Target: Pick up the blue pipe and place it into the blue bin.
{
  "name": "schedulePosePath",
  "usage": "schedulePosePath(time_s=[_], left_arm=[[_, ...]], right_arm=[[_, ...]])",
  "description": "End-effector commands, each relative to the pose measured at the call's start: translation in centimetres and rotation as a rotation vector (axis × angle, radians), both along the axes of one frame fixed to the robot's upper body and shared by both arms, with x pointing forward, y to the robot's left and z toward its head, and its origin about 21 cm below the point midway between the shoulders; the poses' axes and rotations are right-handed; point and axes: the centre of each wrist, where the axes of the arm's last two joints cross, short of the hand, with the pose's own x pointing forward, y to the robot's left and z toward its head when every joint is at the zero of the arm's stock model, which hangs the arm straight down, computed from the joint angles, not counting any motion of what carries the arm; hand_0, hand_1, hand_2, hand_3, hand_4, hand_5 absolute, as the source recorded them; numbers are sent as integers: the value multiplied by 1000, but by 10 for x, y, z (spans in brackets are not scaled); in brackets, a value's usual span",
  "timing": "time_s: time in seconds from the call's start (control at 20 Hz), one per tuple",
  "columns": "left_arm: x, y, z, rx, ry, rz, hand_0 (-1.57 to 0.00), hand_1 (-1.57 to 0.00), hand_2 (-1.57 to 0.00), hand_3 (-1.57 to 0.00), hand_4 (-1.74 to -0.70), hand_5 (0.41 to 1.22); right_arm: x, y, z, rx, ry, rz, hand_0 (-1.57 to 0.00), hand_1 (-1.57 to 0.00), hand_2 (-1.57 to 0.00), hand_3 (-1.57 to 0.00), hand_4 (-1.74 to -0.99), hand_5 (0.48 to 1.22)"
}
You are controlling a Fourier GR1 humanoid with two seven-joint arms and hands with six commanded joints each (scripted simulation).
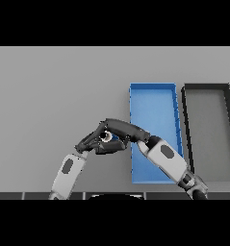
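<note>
Head view shows you both hands meeting on the grey table, just left of the blue bin: the right hand reaches over the bin's left wall with its fingers curled round the blue pipe, of which you see only a sliver. The left hand lies against it, grip unreadable. A black bin stands beside the blue one.
</note>
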Motion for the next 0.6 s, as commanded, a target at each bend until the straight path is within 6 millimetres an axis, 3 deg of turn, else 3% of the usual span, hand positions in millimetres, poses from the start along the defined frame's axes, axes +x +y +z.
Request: schedulePosePath(time_s=[0.0, 0.15, 0.25, 0.4, 0.55], left_arm=[[2, -1, 0, 14, 11, 14, -383, -351, -338, -305, -1085, 1029], [-2, 0, 0, 28, 65, 46, -195, -179, -173, -156, -996, 770], [-2, -1, -1, 23, 97, 49, -125, -114, -110, -99, -970, 647], [-4, 1, 0, 32, 94, 68, -63, -58, -56, -50, -955, 538], [-3, 1, -4, 60, 97, 76, -32, -29, -28, -25, -928, 484]], right_arm=[[2, -3, 1, 0, -12, -19, -1567, -1567, -1567, -1563, -1739, 1214], [0, 0, -3, -8, -20, -28, -1569, -1569, -1569, -1567, -1740, 1218], [1, 0, -2, -17, -17, -30, -1570, -1570, -1570, -1569, -1740, 1219], [2, -1, -2, 15, 16, -15, -1570, -1570, -1570, -1570, -1741, 1220], [2, -5, 5, 89, 69, 7, -1571, -1571, -1571, -1570, -1741, 1220]])
